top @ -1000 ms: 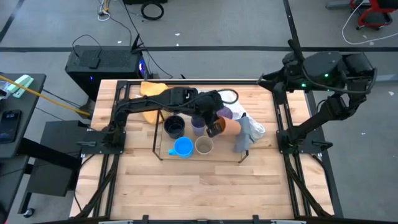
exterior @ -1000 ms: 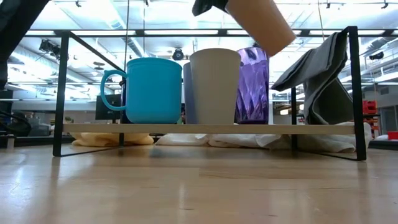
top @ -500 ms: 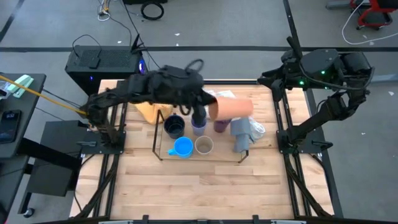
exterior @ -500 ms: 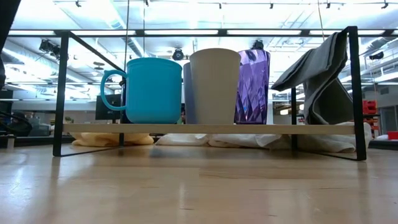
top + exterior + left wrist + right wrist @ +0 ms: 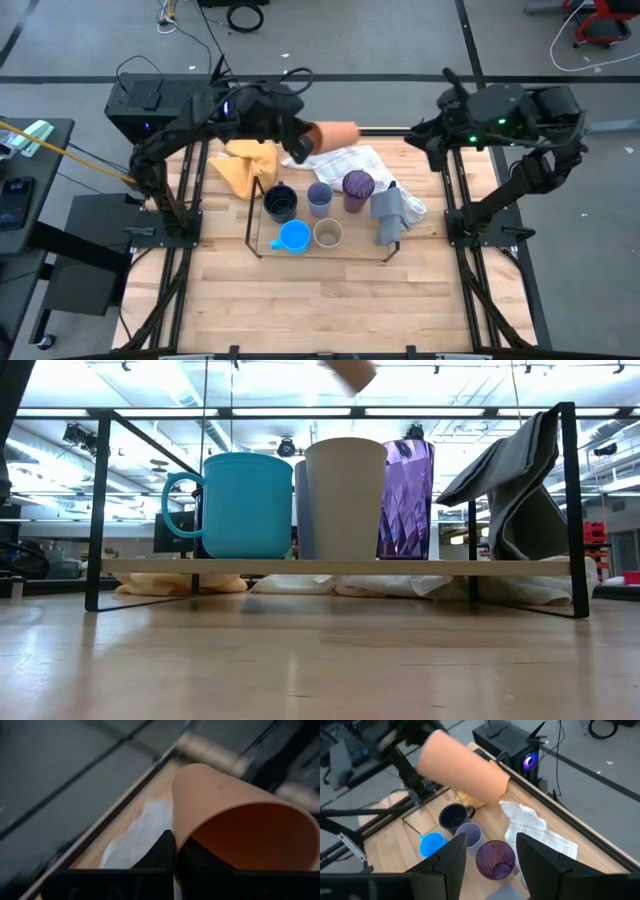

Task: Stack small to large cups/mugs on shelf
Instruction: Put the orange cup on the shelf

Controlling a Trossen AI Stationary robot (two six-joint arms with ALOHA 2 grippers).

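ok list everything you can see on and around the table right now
orange cup: 1, orange, on its side in the air over the table's far edge, held by the left gripper
shelf: 1, black rods, mid-table
blue mug: 1, bright blue, shelf front
tan cup: 1, shelf front
navy mug: 1, shelf back
lavender cup: 1, shelf back
purple cup: 1, shelf back
grey cloth: 1, draped over the shelf's end
white cloth: 1, behind shelf
yellow cloth: 1, behind shelf
left gripper: shut on the cup's rim
right gripper: open, raised, empty
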